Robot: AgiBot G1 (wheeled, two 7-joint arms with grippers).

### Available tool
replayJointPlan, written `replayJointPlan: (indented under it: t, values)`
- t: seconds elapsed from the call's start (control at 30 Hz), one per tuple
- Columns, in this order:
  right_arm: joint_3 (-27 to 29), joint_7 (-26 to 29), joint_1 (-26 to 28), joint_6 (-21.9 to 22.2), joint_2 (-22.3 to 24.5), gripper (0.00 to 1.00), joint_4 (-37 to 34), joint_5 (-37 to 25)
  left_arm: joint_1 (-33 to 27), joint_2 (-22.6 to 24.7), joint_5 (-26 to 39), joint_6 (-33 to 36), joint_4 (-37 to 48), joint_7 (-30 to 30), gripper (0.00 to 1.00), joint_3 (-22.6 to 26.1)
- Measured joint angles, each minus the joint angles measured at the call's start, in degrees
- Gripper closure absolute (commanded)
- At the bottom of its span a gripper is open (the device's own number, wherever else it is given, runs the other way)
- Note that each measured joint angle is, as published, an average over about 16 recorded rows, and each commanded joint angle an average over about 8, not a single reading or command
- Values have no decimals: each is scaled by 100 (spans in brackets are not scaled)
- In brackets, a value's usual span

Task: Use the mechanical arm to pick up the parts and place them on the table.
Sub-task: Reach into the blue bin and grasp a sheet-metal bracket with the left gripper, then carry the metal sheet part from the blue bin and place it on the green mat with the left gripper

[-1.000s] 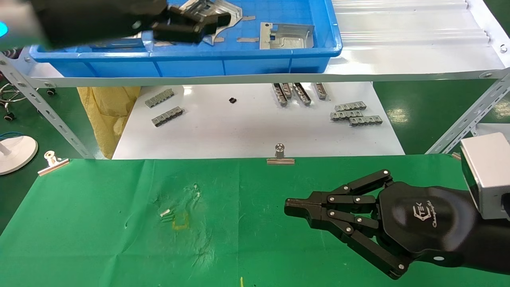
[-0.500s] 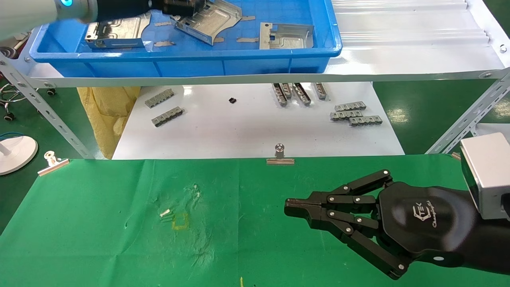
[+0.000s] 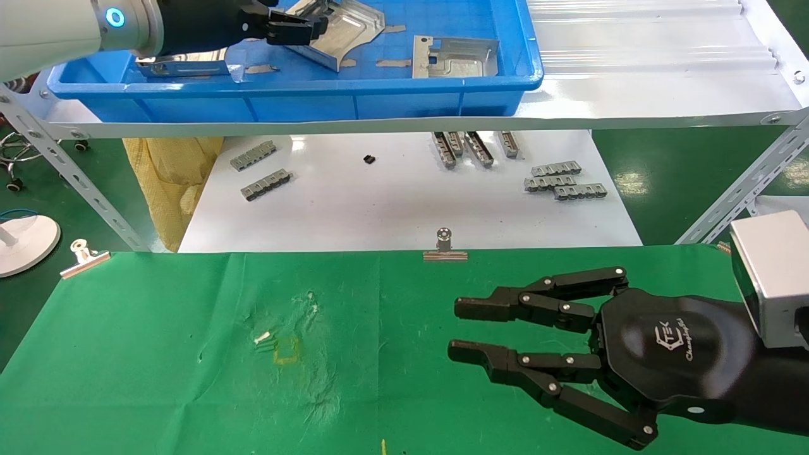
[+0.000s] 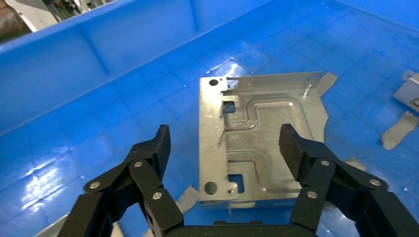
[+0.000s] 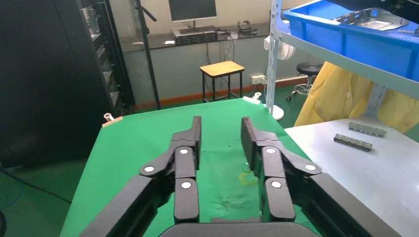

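My left gripper [image 3: 297, 28] reaches into the blue bin [image 3: 379, 104] on the shelf. It is open, and in the left wrist view its fingers stand on either side of a silvery part [image 4: 262, 143] without gripping it. That part [image 3: 347, 28] lies mid-bin. A second part [image 3: 452, 57] lies at the bin's right. A third part [image 3: 183, 63] at the left is half hidden by my arm. My right gripper [image 3: 461, 330] hovers open and empty over the green table [image 3: 158, 354], and it also shows in the right wrist view [image 5: 221, 123].
The bin stands on a white shelf [image 3: 632, 88] with angled metal legs. Below it, a white board [image 3: 392, 202] carries small grey slotted bars [image 3: 559, 180]. Binder clips [image 3: 445, 246] hold the cloth's far edge. Grey tape scraps lie in the bin.
My right gripper has opened from shut. My left gripper has shifted inside the bin and now sits over the middle part.
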Motion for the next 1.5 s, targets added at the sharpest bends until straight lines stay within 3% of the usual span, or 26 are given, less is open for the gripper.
replayJointPlan:
  t: [0.6,0.9,1.13,1.5]
  values:
    - [-1,0,0,0,0,0,0,0,120,139,-68,-513,-14,-91,100,-39]
    - [-1,0,0,0,0,0,0,1,98,58,-201,-364,-169,-46,100,-117]
    - [-1,-1,0,0,0,0,0,1,80,-238,-488,540,-410,230,100,-288]
    - [-2,-1,0,1,1,0,0,1,407,-1082,-991,3185,-904,1419,100,-529]
